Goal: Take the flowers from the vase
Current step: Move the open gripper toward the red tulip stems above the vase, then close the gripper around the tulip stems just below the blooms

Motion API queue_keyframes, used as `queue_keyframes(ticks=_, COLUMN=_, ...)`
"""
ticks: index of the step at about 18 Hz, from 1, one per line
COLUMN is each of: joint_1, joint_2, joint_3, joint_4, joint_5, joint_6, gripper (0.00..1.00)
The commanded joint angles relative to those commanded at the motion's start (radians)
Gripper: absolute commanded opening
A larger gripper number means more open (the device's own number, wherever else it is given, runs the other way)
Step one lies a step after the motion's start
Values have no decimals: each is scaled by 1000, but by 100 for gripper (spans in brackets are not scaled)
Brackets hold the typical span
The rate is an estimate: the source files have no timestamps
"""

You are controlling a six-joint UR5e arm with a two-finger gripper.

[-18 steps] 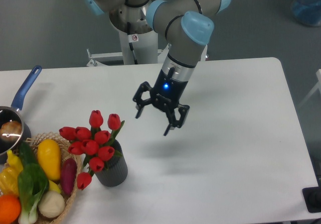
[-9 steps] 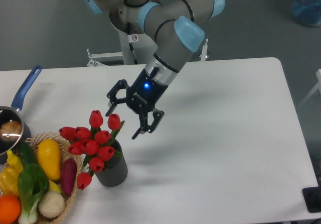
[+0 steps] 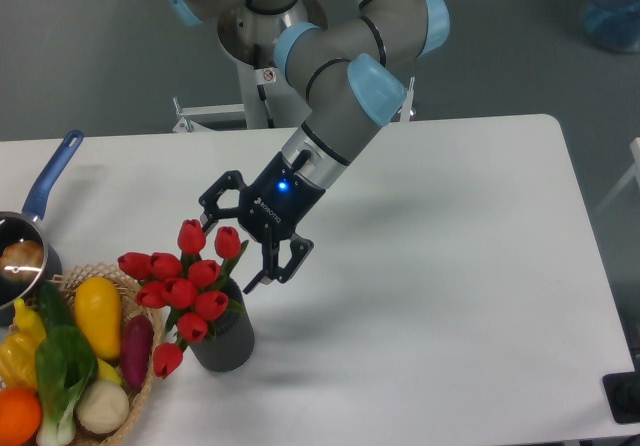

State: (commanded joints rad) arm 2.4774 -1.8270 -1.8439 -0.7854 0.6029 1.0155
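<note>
The flowers (image 3: 187, 283), a bunch of red tulip buds with green stems, stand in the vase (image 3: 226, 340), a small dark grey ribbed cylinder at the lower left of the white table. My gripper (image 3: 229, 254) hangs open just right of and above the bunch. One finger sits behind the topmost buds, the other beside the vase's upper right. Nothing is held between the fingers, and the two highest buds lie in the gap between them.
A wicker basket (image 3: 138, 398) with a yellow squash, an aubergine, greens and other vegetables sits left of the vase, touching the bunch. A blue-handled pan (image 3: 41, 195) lies at the far left edge.
The arm has swung left and slightly up across the table, bringing the open gripper from mid-table to the top of the flowers. Flowers and vase have stayed put.
</note>
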Motion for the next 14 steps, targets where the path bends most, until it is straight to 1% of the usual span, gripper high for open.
queue_keyframes(ticks=2, joint_1=-2, joint_2=0, joint_3=0, joint_4=0, joint_5=-15, joint_6=0, gripper=100)
queue_keyframes(ticks=4, joint_1=-3, joint_2=-8, joint_3=6, joint_4=-2, joint_5=-35, joint_6=3, gripper=88)
queue_keyframes(ticks=5, joint_1=-5, joint_2=-14, joint_3=11, joint_4=-2, joint_5=-46, joint_6=3, gripper=77)
queue_keyframes(ticks=8, joint_1=-14, joint_2=-25, joint_3=18, joint_4=-2, joint_5=-51, joint_6=3, gripper=26)
queue_keyframes(ticks=9, joint_1=-14, joint_2=-23, joint_3=18, joint_4=-3, joint_5=-51, joint_6=2, gripper=8)
queue_keyframes(ticks=10, joint_1=-14, joint_2=-23, joint_3=17, joint_4=-3, joint_5=-51, joint_6=0, gripper=0)
queue_keyframes(ticks=14, joint_1=-3, joint_2=-5, joint_3=17, joint_4=-6, joint_5=-37, joint_6=-3, gripper=0)
